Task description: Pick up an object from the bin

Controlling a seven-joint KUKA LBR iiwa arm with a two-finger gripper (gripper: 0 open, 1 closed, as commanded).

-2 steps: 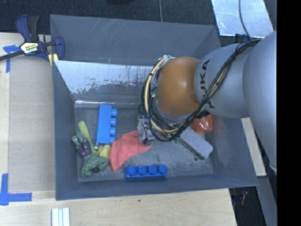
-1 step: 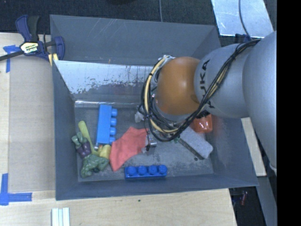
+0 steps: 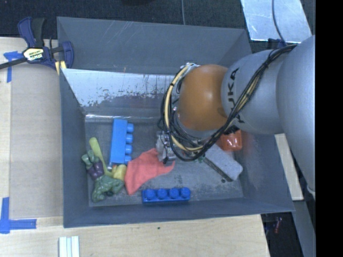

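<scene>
The crumpled red cloth [image 3: 142, 172] lies mid-floor in the bin [image 3: 74, 159], towards the near wall. Its upper right corner runs up to the gripper [image 3: 165, 150], which I see poised just over that corner. I cannot tell whether they touch, nor whether the gripper is apart or together. Just left of the cloth lies a long blue brick [image 3: 120, 142], just below it a flat blue brick [image 3: 166, 195], and right of the gripper a grey block [image 3: 226, 166].
</scene>
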